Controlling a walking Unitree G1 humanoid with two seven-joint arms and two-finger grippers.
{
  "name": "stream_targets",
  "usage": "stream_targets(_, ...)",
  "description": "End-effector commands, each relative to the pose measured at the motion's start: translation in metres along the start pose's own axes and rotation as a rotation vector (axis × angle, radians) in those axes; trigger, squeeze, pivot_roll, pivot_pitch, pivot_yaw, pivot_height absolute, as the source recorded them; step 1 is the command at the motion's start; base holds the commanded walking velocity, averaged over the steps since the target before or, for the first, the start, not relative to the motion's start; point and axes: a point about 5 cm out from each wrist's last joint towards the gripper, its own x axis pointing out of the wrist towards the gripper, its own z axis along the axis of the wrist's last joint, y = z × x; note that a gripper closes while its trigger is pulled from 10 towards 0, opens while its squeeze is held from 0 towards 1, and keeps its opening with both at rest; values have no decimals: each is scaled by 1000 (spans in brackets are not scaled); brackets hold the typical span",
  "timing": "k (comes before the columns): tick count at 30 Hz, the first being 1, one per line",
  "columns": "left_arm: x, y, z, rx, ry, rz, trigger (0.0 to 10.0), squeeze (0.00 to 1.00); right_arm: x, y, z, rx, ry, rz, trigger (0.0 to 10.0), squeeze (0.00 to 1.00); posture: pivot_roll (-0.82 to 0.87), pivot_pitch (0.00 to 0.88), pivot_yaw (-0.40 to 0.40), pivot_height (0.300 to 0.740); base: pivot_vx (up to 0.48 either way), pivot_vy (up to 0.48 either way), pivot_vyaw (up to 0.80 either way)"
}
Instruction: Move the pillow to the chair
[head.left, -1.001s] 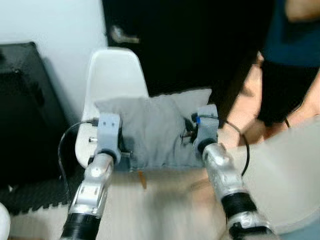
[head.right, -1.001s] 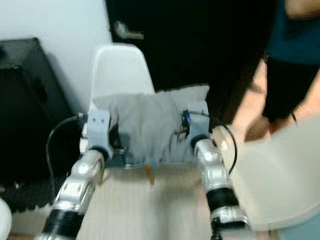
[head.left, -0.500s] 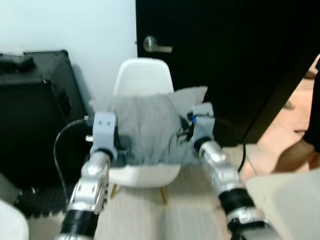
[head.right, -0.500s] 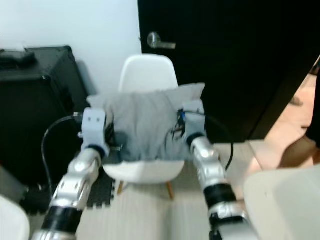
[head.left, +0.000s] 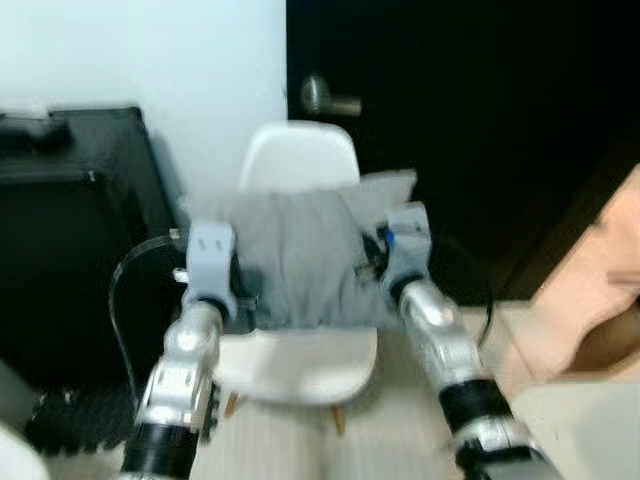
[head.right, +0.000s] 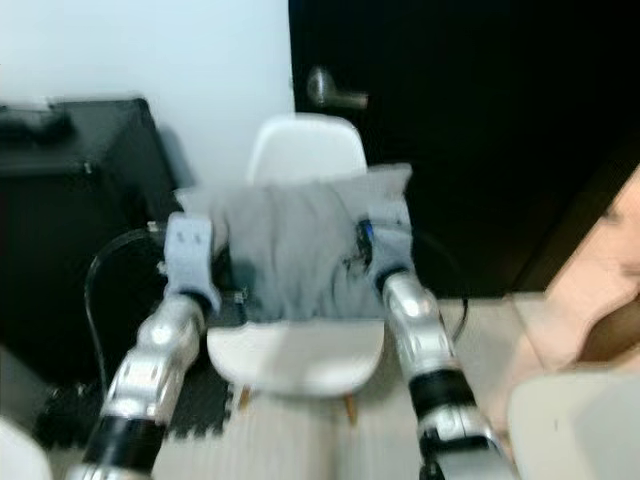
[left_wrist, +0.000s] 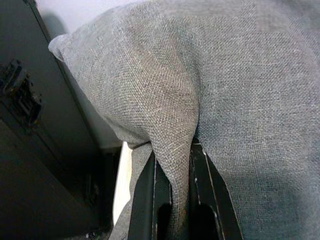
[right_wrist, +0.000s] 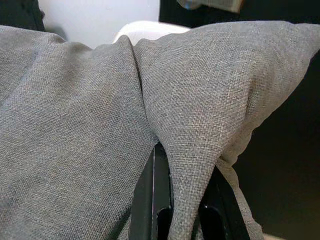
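Note:
A grey pillow (head.left: 300, 255) hangs between my two arms, above the seat of a white shell chair (head.left: 300, 365) and in front of its backrest (head.left: 298, 155). My left gripper (left_wrist: 180, 160) is shut on a pinched fold at the pillow's (left_wrist: 240, 90) left edge. My right gripper (right_wrist: 182, 170) is shut on a fold near the right corner of the pillow (right_wrist: 75, 125). Both wrists (head.left: 210, 265) (head.left: 405, 245) sit at the pillow's sides. I cannot tell whether the pillow's lower edge touches the seat.
A black case (head.left: 70, 230) stands left of the chair against a white wall. A dark door with a metal handle (head.left: 325, 98) is behind the chair. A pale rounded surface (head.right: 580, 430) lies at the lower right, and a blurred part of a person (head.left: 600, 280) is at the right edge.
The camera has moved and the chair now sits lower in view. The pillow stays held between both grippers, still over the chair seat. The person at right has shifted.

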Motion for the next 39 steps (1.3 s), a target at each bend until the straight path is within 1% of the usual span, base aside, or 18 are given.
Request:
stream_targets(1,1,-14,13,-2,-58,-70,10000,4,5,23,8,-4,-36,99,10000,0,19,0,-45,730,371,0,0)
stream_targets(23,1,-13,12,-9,-58,-64,10000,0,7,23,9,-11,-32,106,10000,0,21,0,-53,730,371,0,0)
stream_targets(27,1,-12,12,8,-57,-49,10000,0,7,25,9,-12,-30,112,10000,0,25,0,-58,730,0,0,0)
stream_targets(39,2,-12,12,16,-57,-43,10000,0,9,25,9,-17,-27,121,10000,0,26,0,-61,730,0,0,0)
